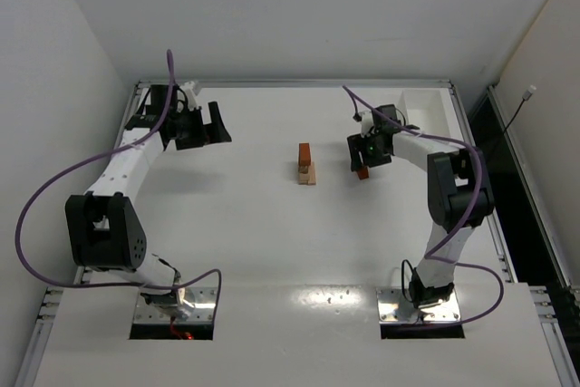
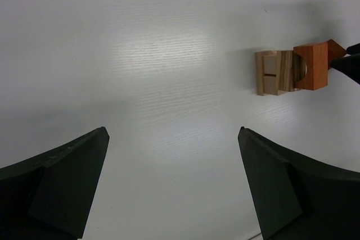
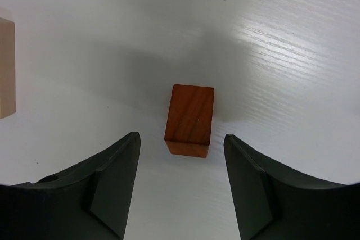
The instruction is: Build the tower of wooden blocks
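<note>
The wood block tower (image 1: 307, 166) stands mid-table: tan blocks below, a reddish-brown block (image 1: 305, 152) on top. The left wrist view shows it far off at the upper right, tan part (image 2: 274, 72) and reddish block (image 2: 312, 67). A loose reddish-brown block (image 3: 190, 117) stands on the table right of the tower (image 1: 362, 172). My right gripper (image 3: 180, 136) is open, its fingertips either side of the block's near end with gaps on both sides. My left gripper (image 2: 173, 129) is wide open over bare table at the back left (image 1: 219, 124).
A white tray (image 1: 428, 108) sits at the back right corner behind the right arm. A tan tower block (image 3: 5, 68) shows at the left edge of the right wrist view. The table's raised rim (image 1: 299, 83) runs along the back.
</note>
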Robot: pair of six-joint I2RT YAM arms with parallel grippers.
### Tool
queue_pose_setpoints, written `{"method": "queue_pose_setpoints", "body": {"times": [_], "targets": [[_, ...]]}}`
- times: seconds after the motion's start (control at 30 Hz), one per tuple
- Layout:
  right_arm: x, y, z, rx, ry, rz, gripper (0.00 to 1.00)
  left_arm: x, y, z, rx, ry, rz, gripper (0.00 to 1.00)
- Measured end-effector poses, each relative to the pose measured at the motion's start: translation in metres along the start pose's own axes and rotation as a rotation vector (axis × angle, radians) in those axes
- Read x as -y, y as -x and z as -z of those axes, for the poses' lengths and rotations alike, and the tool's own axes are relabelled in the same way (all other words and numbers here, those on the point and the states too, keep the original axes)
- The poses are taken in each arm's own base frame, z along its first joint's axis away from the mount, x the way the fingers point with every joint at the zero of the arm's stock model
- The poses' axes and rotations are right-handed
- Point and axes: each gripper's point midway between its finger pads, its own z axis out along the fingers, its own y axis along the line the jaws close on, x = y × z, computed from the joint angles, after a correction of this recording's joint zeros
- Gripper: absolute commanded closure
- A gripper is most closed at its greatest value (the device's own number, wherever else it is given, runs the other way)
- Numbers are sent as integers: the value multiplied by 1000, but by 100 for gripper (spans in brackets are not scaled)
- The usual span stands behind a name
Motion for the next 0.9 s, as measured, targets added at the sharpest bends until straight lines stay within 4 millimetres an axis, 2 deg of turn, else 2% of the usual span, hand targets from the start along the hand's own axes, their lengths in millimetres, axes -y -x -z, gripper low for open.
{"method": "queue_pose_setpoints", "body": {"times": [0.13, 0.2, 0.23, 0.27, 0.37, 0.63, 0.73, 0.8, 0.9], "targets": [[0, -3, 0, -10, -2, -3, 47, -1, 0, -3, -6, 1, 2, 1], [2, -5, -1, -18, -12, -2, 56, -2, 0, -4, -7, 2, 3, 1], [3, -6, -2, -23, -17, -7, 62, -2, 0, -4, -8, 2, 3, 1], [4, -8, -3, -32, -23, -10, 75, -2, 0, -4, -7, 2, 3, 1], [7, -6, -4, -37, -36, -11, 99, -1, 0, -4, -6, 1, 2, 1], [8, -7, -2, -44, -49, -26, 100, -1, 2, -4, -2, 0, -1, 1], [3, -4, 12, -43, -49, -75, 100, -1, 2, -3, 4, 6, -5, 1], [0, 9, 30, -19, -50, -114, 100, -4, -1, -1, 9, 28, 3, 1], [-7, 50, 67, 71, -53, -173, 100, -11, -9, 1, 12, 79, 43, 1]]}}
